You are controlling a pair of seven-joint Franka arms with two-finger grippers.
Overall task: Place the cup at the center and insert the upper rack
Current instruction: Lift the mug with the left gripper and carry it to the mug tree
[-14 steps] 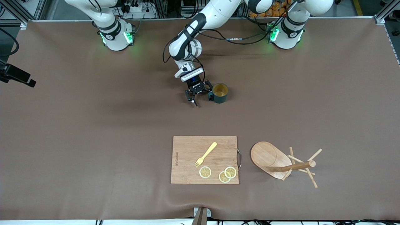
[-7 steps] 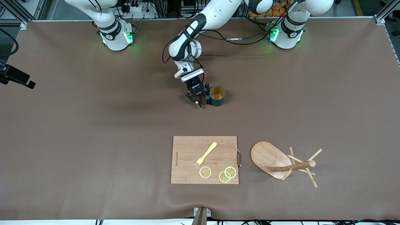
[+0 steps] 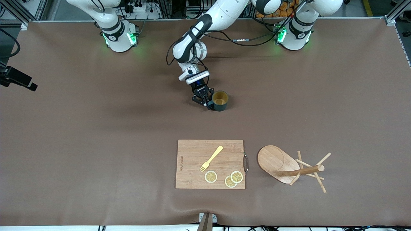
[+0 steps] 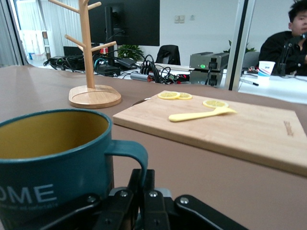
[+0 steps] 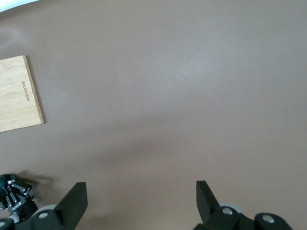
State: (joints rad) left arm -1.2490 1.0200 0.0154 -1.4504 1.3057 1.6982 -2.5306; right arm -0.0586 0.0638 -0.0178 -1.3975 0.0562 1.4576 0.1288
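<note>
Cup: the dark teal cup (image 3: pixel 220 100) stands upright on the brown tabletop (image 3: pixel 96 128), mouth up and yellowish inside, its white lettering partly showing in the left wrist view (image 4: pixel 53 158).
Left tool: the left tool (image 3: pixel 205 103) is down at the cup's handle, fingers (image 4: pixel 144 191) pinched together on the loop, the cup just beside it toward the left arm's end.
Right tool: the right tool (image 5: pixel 141 201) hangs high over bare tabletop with its fingers (image 5: pixel 74 199) spread wide and nothing between them; the arm waits.
Rack: the wooden mug rack (image 3: pixel 290 168) stands upright, nearer to the front camera than the cup and well apart from it, the oval base (image 3: pixel 273 160) flat on the table and the post and pegs pointing up.
Cutting board: a rectangular wooden board (image 3: pixel 192 173) lies flat just beside the rack, toward the right arm's end.
On the board: a yellow fork (image 3: pixel 211 158) and three lemon slices (image 3: pixel 211 176).
</note>
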